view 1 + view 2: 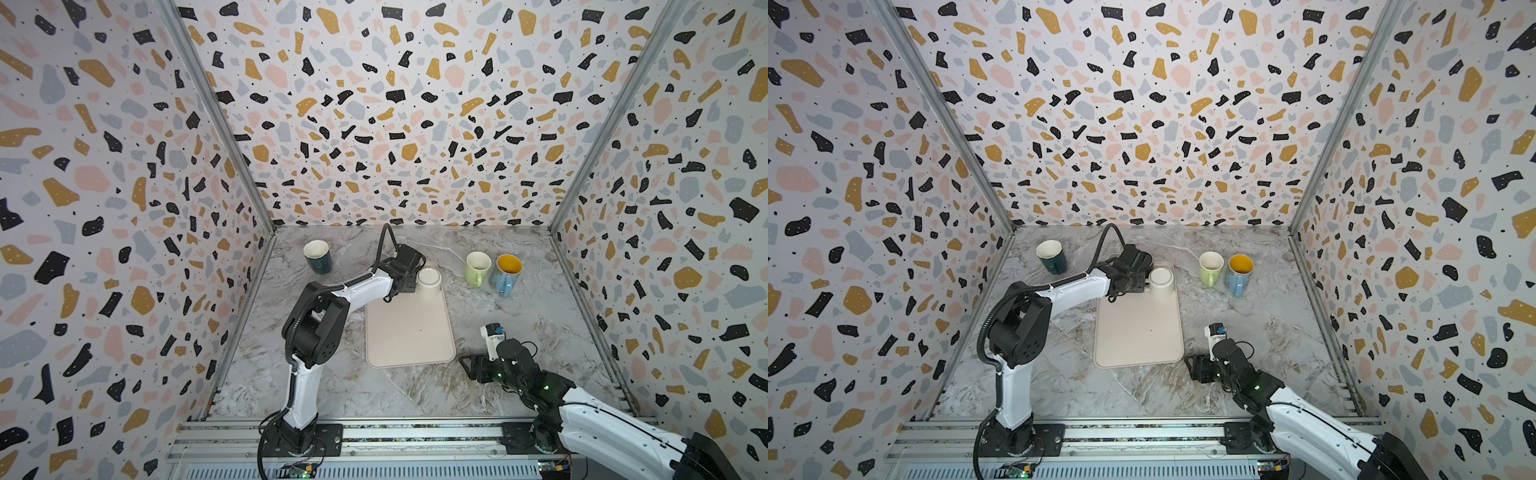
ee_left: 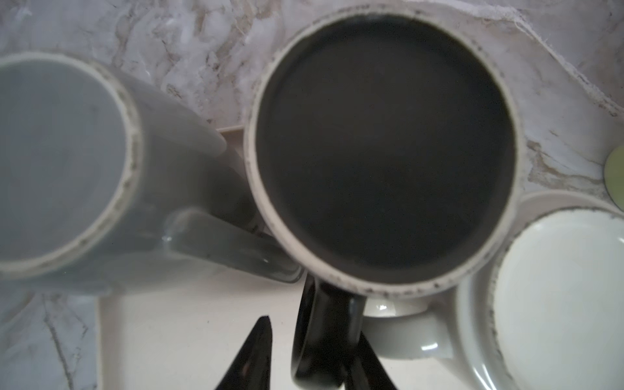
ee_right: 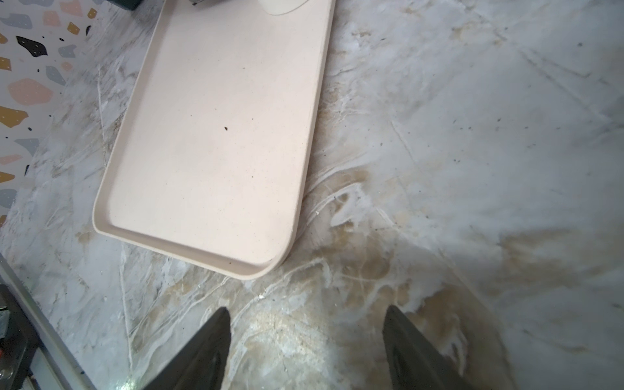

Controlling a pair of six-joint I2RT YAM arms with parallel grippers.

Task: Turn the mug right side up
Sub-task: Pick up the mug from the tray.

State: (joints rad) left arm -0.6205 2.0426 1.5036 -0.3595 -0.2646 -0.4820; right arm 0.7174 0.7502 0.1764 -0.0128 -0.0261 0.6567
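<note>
— Three mugs stand bottom-up in a row at the far end of the tray (image 1: 409,332): a grey mug (image 2: 64,162), a black mug (image 2: 385,148) and a white mug (image 1: 429,277), foot rings facing the ceiling.

— Which one is the arm on?

— The black mug, the middle one. In both top views the left arm's wrist covers it, but the left wrist camera looks straight down on its base. The white mug sits in the tray's far right corner, just beside it.

— Has the left gripper (image 2: 314,327) got hold of it?

— Not that I can see. Its fingers (image 2: 256,354) stand spread on either side of the black handle (image 2: 324,337). One has a strip of tray showing between it and the handle. The other is tucked close behind the handle, and I can't tell whether it touches.

— And the other arm?

— The right gripper (image 3: 308,310) hangs over the bare marble table (image 3: 472,135), just off the tray's near right corner. Its jaws are wide apart with nothing between them.

— Any other mugs?

— Upright ones, all on the table. A dark teal mug (image 1: 317,258) stands at the far left, apart from the tray. A green mug (image 1: 478,269) and a blue mug (image 1: 506,274) with a yellow inside stand close together to the right of the tray.
</note>
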